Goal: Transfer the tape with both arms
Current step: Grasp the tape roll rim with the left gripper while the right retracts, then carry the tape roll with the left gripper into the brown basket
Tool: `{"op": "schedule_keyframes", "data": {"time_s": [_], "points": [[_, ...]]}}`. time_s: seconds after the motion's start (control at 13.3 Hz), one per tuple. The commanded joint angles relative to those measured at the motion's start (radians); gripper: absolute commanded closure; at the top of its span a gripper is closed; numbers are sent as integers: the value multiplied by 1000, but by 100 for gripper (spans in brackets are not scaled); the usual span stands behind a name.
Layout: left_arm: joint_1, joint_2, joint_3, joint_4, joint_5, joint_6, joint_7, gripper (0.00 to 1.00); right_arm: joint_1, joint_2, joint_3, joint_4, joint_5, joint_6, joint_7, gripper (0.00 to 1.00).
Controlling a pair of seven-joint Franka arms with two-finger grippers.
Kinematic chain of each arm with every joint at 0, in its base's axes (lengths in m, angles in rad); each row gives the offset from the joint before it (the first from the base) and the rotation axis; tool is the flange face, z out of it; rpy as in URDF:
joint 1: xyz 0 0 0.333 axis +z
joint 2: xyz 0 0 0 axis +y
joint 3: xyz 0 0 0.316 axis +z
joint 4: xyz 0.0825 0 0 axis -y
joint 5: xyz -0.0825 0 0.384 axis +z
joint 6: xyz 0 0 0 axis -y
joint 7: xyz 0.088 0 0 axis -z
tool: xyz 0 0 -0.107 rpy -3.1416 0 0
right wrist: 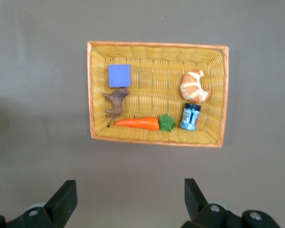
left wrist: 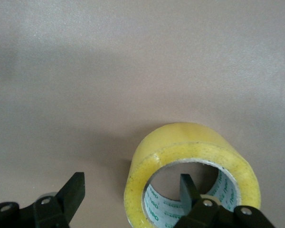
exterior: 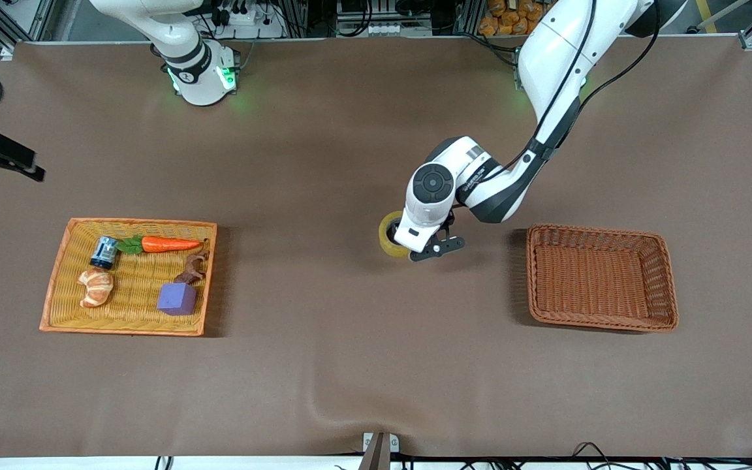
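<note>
The tape (exterior: 387, 236), a yellowish roll with a grey core, lies flat on the brown table near the middle. In the left wrist view the tape (left wrist: 190, 142) fills the lower part of the picture. My left gripper (exterior: 405, 247) is down at the roll and open. In its own view the left gripper (left wrist: 131, 179) straddles the roll's wall: one finger (left wrist: 186, 190) is inside the core, the other finger (left wrist: 75, 191) is outside, clear of the roll. My right gripper (exterior: 27, 164) is open and empty, up in the air at the right arm's end of the table; in its own view (right wrist: 129, 190) it looks down on the yellow basket.
A yellow basket (exterior: 56, 274) at the right arm's end holds a carrot (exterior: 168, 244), croissant (exterior: 96, 287), purple cube (exterior: 177, 298), small can (exterior: 104, 252) and a brown toy animal (exterior: 193, 267). A brown wicker basket (exterior: 532, 274) stands at the left arm's end, beside the tape.
</note>
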Motion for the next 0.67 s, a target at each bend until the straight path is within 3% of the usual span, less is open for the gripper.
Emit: {"op": "schedule_keyframes", "data": {"time_s": [0.0,0.15,0.22,0.6], "points": [[1,13,-4,2,28,12,-10,56,-17,-51,34,-40,-91,-15,-11,0],[4,12,-4,4,28,12,-10,95,-14,-46,34,-42,-116,-33,-15,0],[5,12,-4,5,28,10,-10,100,-14,-43,34,-39,-116,-32,-13,0],[54,-83,-2,5,29,-56,13,100,9,-32,36,-34,-89,-9,-1,0]]}}
